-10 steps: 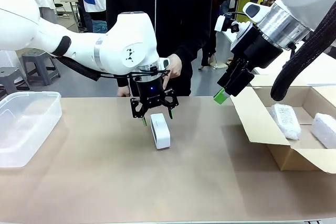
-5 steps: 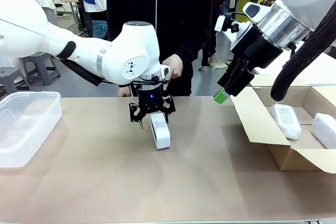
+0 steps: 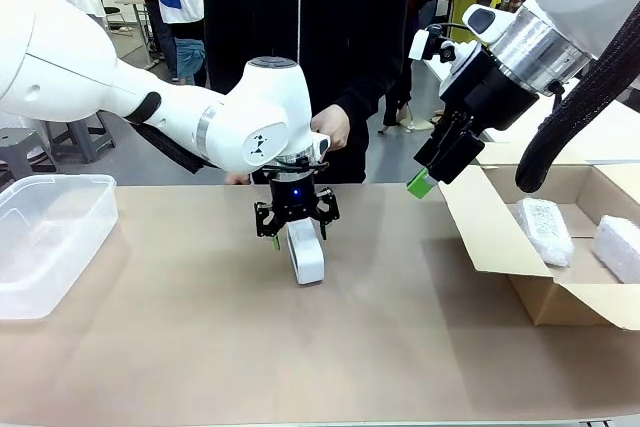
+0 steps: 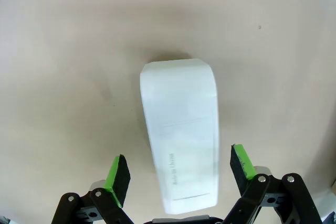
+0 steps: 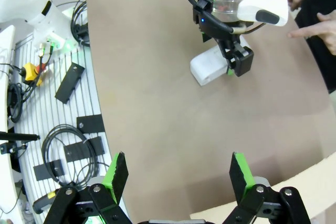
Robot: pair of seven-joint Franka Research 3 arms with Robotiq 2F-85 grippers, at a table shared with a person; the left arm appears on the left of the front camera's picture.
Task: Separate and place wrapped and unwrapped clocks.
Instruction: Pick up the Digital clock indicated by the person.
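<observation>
In the front view the left gripper point(image 3: 297, 238) is low over the bare white clock point(image 3: 305, 251), which stands on edge on the bench point(image 3: 200, 347); its jaws are wide, one on each side. The right gripper point(image 3: 430, 173) hangs beside the cardboard box point(image 3: 545, 302) with two wrapped bundles point(image 3: 543, 230).

The left wrist view shows the clock between both green pads point(image 4: 118, 177), not touching.

In the right wrist view the right jaws are wide, holding nothing.

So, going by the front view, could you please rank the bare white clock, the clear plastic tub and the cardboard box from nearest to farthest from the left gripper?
1. Bare white clock: directly under the left gripper, mid-table.
2. Cardboard box: off to the right side.
3. Clear plastic tub: at the table's left edge, slightly farther than the box's flap.
</observation>
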